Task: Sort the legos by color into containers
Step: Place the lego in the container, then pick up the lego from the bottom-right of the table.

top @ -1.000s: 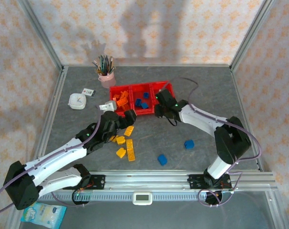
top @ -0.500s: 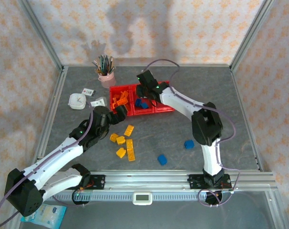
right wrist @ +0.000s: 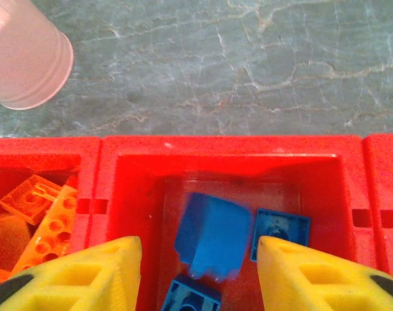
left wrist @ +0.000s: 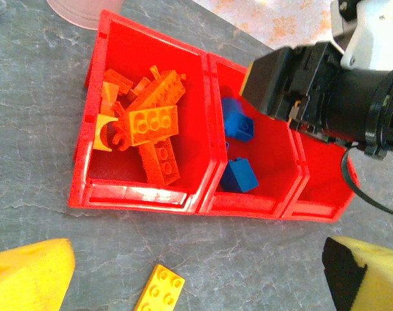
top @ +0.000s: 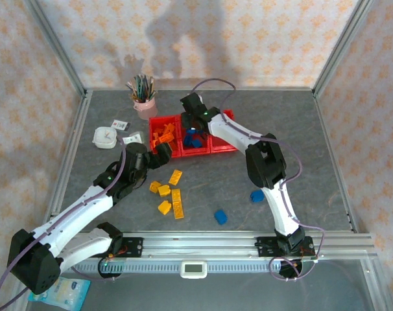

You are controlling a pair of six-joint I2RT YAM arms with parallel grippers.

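The right pincer (right wrist: 198, 259) hangs spread over the middle of the glossy red containers (right wrist: 222, 146), with a blurred blue lego (right wrist: 213, 243) loose beneath it. Studded orange legos (left wrist: 148, 126) heap in the bin to its left. The end bin (left wrist: 320, 191) looks empty. The left pincer (left wrist: 196, 265), spread and empty, hovers near unsorted yellow legos (top: 177, 203). Two blue legos (top: 220, 216) also wait on the marbled surface (top: 281, 123).
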